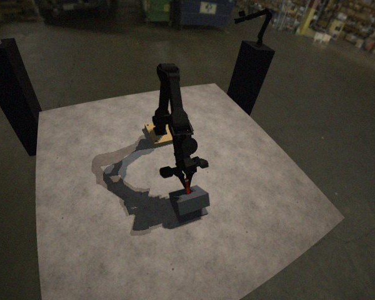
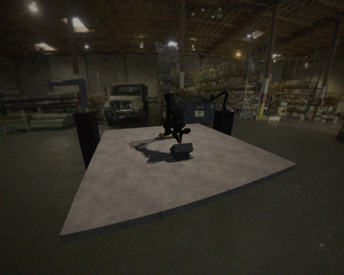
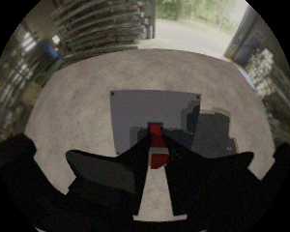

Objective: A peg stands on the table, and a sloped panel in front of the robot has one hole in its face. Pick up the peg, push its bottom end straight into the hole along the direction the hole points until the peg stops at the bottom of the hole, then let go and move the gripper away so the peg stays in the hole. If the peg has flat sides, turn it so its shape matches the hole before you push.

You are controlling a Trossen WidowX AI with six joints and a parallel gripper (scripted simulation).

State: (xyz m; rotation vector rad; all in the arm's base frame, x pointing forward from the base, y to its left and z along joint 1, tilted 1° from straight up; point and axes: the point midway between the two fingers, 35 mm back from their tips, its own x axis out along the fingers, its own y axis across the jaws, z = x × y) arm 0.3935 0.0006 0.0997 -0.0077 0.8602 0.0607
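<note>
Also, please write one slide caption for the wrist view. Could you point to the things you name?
The pincer [image 3: 156, 137] grips the red peg [image 3: 159, 160], its far end at the square hole [image 3: 155, 124] in the grey panel [image 3: 135, 108].

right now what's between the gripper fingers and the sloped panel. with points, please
The red peg [image 1: 187, 187] [image 3: 156, 136], spanning from the gripper [image 1: 187, 187] [image 3: 156, 137] to the panel [image 1: 194, 201] [image 3: 135, 108]; top and wrist views show it.

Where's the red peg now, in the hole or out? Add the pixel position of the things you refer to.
Apparently just in at its lower end: the red peg [image 1: 187, 187] [image 2: 179, 141] [image 3: 157, 137] meets the hole's dark opening [image 3: 150, 125]; depth, cannot tell.

peg's lower end hidden, truck blurred
</note>
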